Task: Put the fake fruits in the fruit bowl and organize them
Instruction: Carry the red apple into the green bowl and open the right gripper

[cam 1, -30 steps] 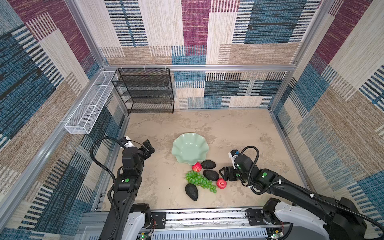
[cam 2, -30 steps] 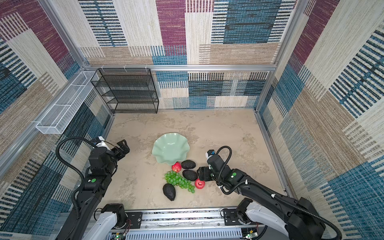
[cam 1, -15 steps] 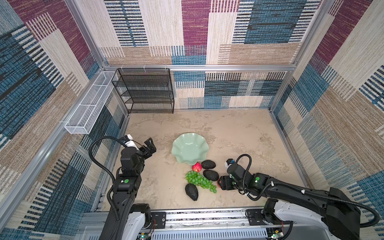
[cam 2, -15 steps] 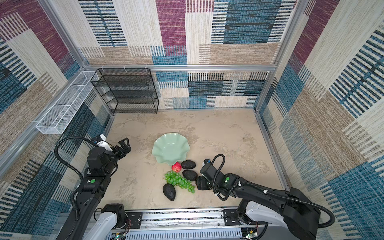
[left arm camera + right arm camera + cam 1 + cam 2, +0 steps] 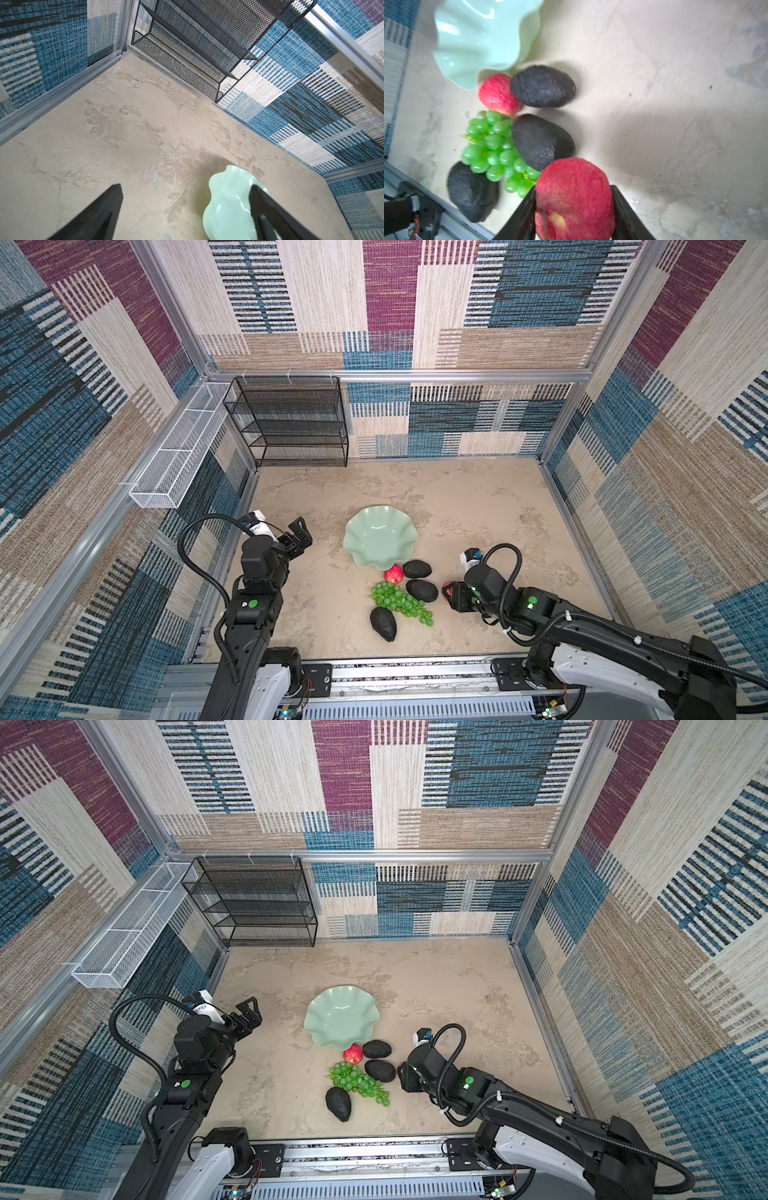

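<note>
Beige mottled tabletop, left to right: left gripper (image 5: 302, 532) hangs spread and empty, the fruit bowl (image 5: 380, 537) holds nothing, one apple (image 5: 394, 573), avocados (image 5: 422, 590) and grapes (image 5: 400, 605) lie on the table near it, and the right gripper (image 5: 449, 595) has just closed onto the second apple (image 5: 574, 187), so a first fruit looks ready to carry over.

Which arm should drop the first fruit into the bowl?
Right. The right end effector grips an apple, close to the empty bowl. The left end effector is open and holds nothing.
</note>
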You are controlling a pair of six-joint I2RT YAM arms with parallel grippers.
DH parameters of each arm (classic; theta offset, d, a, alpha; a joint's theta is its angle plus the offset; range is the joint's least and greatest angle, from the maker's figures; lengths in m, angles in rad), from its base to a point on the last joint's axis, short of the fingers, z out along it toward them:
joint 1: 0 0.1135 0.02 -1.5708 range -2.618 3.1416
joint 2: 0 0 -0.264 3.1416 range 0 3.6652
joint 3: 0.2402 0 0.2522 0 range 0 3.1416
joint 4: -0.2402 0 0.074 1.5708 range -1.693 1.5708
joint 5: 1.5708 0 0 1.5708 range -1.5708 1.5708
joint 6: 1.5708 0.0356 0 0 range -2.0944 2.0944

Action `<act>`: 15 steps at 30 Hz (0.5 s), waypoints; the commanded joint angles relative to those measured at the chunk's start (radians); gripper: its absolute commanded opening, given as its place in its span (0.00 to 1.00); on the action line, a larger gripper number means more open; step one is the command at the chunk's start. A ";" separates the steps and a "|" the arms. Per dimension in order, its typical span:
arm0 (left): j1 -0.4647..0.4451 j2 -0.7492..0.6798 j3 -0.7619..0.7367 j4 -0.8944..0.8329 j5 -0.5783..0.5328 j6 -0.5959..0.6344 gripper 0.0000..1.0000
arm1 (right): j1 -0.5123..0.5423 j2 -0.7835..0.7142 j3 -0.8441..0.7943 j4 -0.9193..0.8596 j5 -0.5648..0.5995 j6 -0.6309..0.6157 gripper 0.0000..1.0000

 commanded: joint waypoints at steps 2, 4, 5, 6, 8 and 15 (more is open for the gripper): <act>0.002 0.006 -0.010 -0.009 0.003 -0.020 0.97 | 0.001 0.090 0.118 0.095 0.092 -0.113 0.46; 0.001 0.002 -0.009 -0.041 0.000 -0.025 0.97 | 0.000 0.217 0.208 0.200 0.082 -0.186 0.46; 0.002 -0.002 -0.004 -0.067 -0.002 -0.025 0.97 | 0.000 0.280 0.253 0.264 0.061 -0.225 0.46; 0.002 -0.006 0.006 -0.104 -0.011 -0.031 0.96 | 0.001 0.348 0.304 0.317 0.034 -0.263 0.46; 0.002 -0.012 0.030 -0.192 -0.017 -0.053 0.95 | 0.000 0.485 0.418 0.364 -0.008 -0.333 0.46; 0.001 -0.046 0.080 -0.420 0.063 -0.050 0.93 | -0.026 0.911 0.760 0.371 -0.153 -0.493 0.46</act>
